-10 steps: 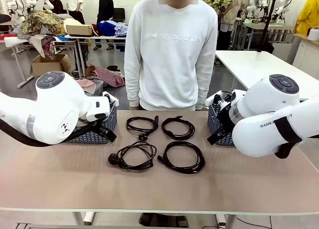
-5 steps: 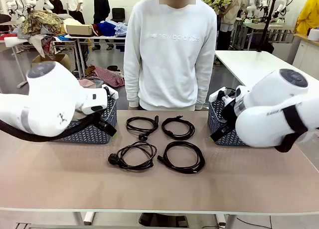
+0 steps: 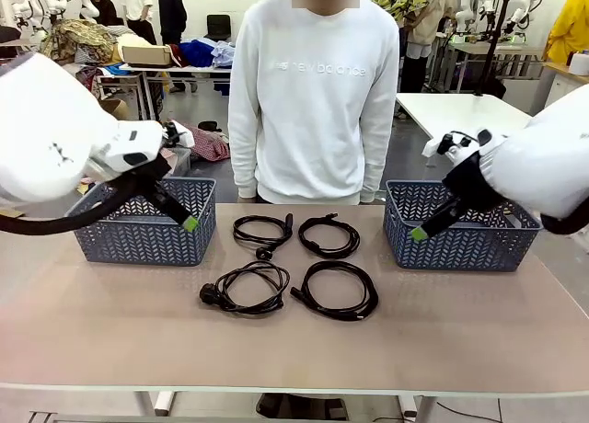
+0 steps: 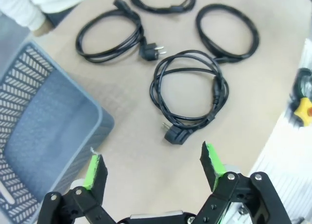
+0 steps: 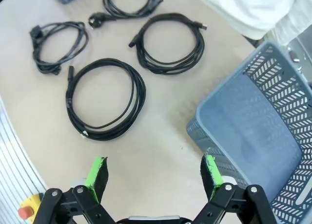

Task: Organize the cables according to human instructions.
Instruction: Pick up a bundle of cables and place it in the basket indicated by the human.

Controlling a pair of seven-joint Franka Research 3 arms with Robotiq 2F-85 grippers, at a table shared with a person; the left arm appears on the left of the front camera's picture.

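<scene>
Both arms are rising and swinging outward from where they were a second ago, so we are now seeing the left basket (image 3: 138, 239) and right basket (image 3: 460, 248) whole. The four cables (image 3: 212, 297) are lying unmoved mid-table, between the baskets. From the wrists we are looking down on the left gripper (image 4: 153, 168) and right gripper (image 5: 153, 173), both spread wide and empty, while the front is showing the person (image 3: 313, 101) standing at the far edge
</scene>
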